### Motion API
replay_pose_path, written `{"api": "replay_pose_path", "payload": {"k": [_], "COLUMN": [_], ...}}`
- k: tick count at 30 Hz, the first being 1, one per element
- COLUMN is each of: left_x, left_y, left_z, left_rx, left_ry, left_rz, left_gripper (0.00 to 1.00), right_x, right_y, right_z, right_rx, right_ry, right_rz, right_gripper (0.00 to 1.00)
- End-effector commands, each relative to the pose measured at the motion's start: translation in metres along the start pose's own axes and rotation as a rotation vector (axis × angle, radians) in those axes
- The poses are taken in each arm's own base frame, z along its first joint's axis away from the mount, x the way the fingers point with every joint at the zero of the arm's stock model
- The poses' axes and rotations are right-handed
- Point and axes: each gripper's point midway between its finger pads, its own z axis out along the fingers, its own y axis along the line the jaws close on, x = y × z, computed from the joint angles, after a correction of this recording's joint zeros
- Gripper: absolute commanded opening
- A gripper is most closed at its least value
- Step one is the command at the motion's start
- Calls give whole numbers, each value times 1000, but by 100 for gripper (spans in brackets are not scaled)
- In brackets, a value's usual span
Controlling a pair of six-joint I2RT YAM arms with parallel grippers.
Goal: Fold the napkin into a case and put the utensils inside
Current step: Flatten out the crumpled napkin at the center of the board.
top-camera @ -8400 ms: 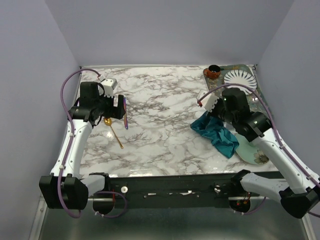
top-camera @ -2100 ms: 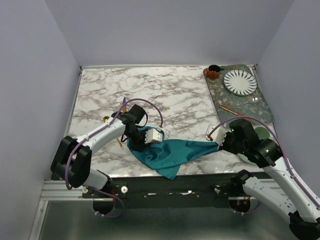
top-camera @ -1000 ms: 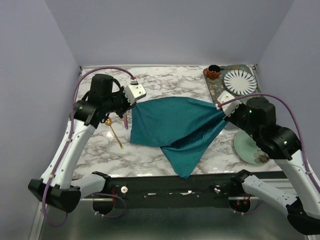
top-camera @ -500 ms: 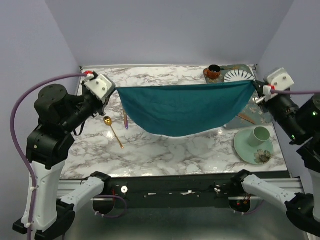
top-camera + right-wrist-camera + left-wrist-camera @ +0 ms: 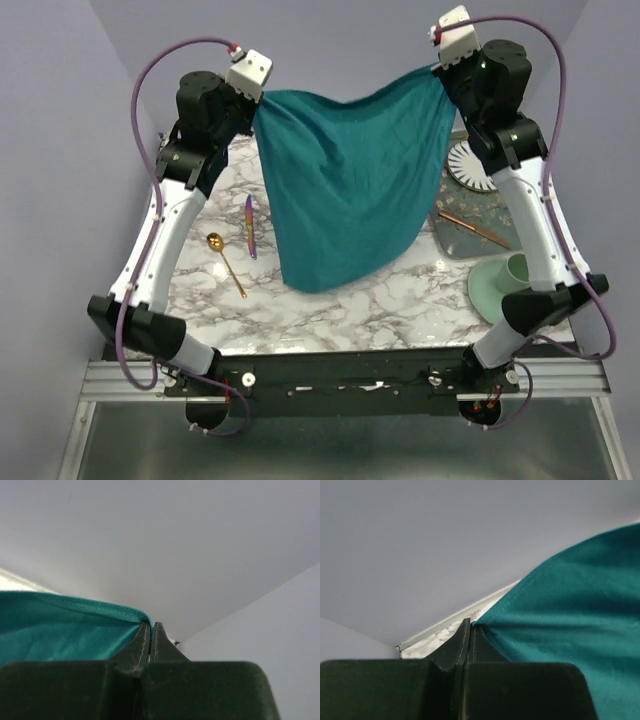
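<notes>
Tray (image 5: 488, 205) on the bench (image 5: 330, 300) holds a striped plate (image 5: 466, 166), half hidden, and copper sticks (image 5: 472, 229); a cup (image 5: 516, 269) stands on the saucer (image 5: 486, 296). We see left jaws and right jaws each pinching a corner of the napkin (image 5: 345, 190), which hangs over the bench. Utensils (image 5: 249, 228) lie left of it.

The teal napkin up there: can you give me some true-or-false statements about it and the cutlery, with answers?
1. The napkin hangs between the left gripper and the right gripper, each pinching a top corner. True.
2. The right gripper is open and empty. False: it is shut on the napkin.
3. The gold spoon lies on the marble table. True.
4. The purple utensil is wrapped in the napkin. False: it lies bare on the marble table beside the gold spoon.
</notes>
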Motion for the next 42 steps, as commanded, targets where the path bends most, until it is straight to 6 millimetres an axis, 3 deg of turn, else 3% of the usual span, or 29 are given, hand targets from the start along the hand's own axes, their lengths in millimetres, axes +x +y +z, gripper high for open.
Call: {"api": "replay_pose_path", "payload": {"k": [1,2,3,4,5,7,9,10,12,13,14,15,16,17,18,19,20,21,22,24,25,26,28,29,31,34,36,40,42], "left_x": [-65,-50,-55,-83,-73,-94,-100,-89,-86,-52,-56,-42,8,7,22,67,75,92,131,158,189,200,236,251,280,310,319,344,349], "left_y": [73,84,92,99,108,114,113,109,105,96,95,89,73,71,61,45,37,28,8,-10,-29,-38,-56,-63,-76,-99,-110,-131,-139], "left_z": [29,51,56,51,66,62,63,69,61,73,60,59,69,55,52,53,41,36,33,15,6,-4,-18,-26,-40,-67,-86,-123,-142], "left_rx": [-213,-222,-227,-207,-211,-192,-179,-168,-155,-137,-148,-132,-94,-97,-65,-22,7,37,105,181,245,279,351,383,448,550,612,708,766], "left_ry": [-214,-185,-201,-274,-262,-323,-347,-324,-318,-241,-260,-239,-142,-153,-128,-39,-18,19,90,148,203,233,308,353,427,506,529,593,605], "left_rz": [-65,-83,-127,-135,-151,-158,-136,-124,-103,-85,-64,-44,-36,25,46,53,106,115,117,165,153,154,180,178,197,182,189,220,244], "left_gripper": [0,0,0,0,0,0,0,0,0,0,0,0,0,0,0,0,0,0,0,0,0,0,0,0,0,0,0,0,0], "right_x": [-58,-53,-57,-72,-72,-79,-83,-82,-67,-67,-58,-34,-28,-21,19,28,28,44,82,102,115,150,168,197,217,253,279,314,321], "right_y": [-51,-44,-48,-64,-63,-69,-70,-67,-51,-45,-37,-12,-4,5,38,51,52,64,91,100,108,131,142,159,168,187,203,222,226], "right_z": [24,44,49,45,56,58,60,63,74,74,77,88,83,82,90,85,71,67,63,42,35,23,3,-8,-22,-43,-62,-98,-116], "right_rx": [114,107,115,147,155,170,177,159,116,81,62,-7,-39,-67,-142,-187,-200,-233,-294,-322,-345,-400,-439,-483,-513,-588,-677,-786,-827], "right_ry": [-194,-189,-208,-257,-275,-317,-360,-376,-364,-376,-361,-322,-323,-322,-250,-249,-261,-240,-171,-145,-126,-66,-54,-5,25,101,157,218,221], "right_rz": [85,81,80,84,75,57,48,45,37,26,18,-8,-21,-29,-58,-64,-71,-102,-108,-140,-150,-157,-199,-212,-244,-283,-321,-364,-399], "right_gripper": [1,1,1,1,1,1,1,1,1,1,1,1,1,1,1,1,1,1,1,1,1,1,1,1,1,1,1,1,1]}}
